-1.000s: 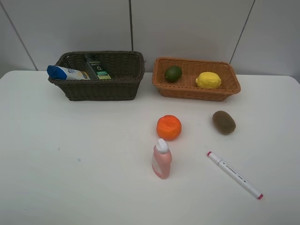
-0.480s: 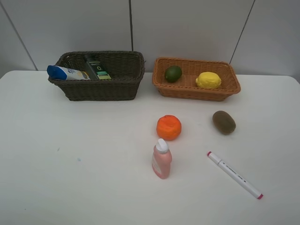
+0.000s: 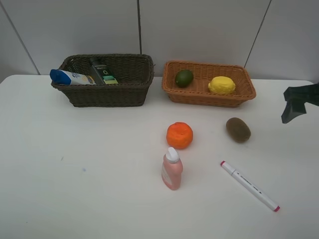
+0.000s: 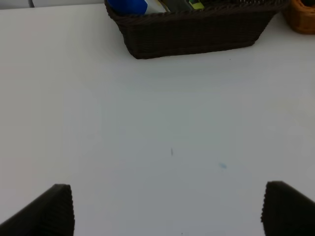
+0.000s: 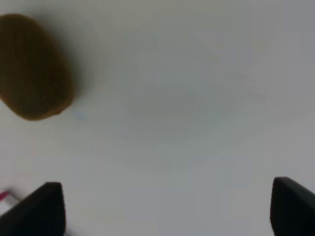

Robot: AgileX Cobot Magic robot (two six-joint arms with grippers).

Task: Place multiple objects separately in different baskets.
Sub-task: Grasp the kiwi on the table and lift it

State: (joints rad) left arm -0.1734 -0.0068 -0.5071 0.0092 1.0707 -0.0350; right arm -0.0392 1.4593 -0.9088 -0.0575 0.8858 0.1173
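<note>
Both spread wide, right hand (image 5: 167, 209) near the brown oval kiwi (image 5: 34, 66), left hand (image 4: 170, 209) over the white table (image 4: 147, 123)

A white table (image 3: 75, 199) bears a small dark speck (image 4: 172, 152) and a faint bluish smudge (image 4: 222, 165) near it. Behind it is a grey wall (image 3: 199, 30), its panels split by dark seams.

2 woven wicker baskets (image 3: 104, 92); matt white table (image 3: 89, 174); fuzzy kiwi (image 3: 238, 130).

Qty: 2 baskets (image 3: 104, 95) (image 3: 209, 98), 4 fruits (image 3: 184, 78) (image 3: 222, 85) (image 3: 179, 135) (image 3: 238, 129), 3 bottles (image 3: 70, 77) (image 3: 103, 71) (image 3: 172, 170), 1 marker (image 3: 249, 185).
</note>
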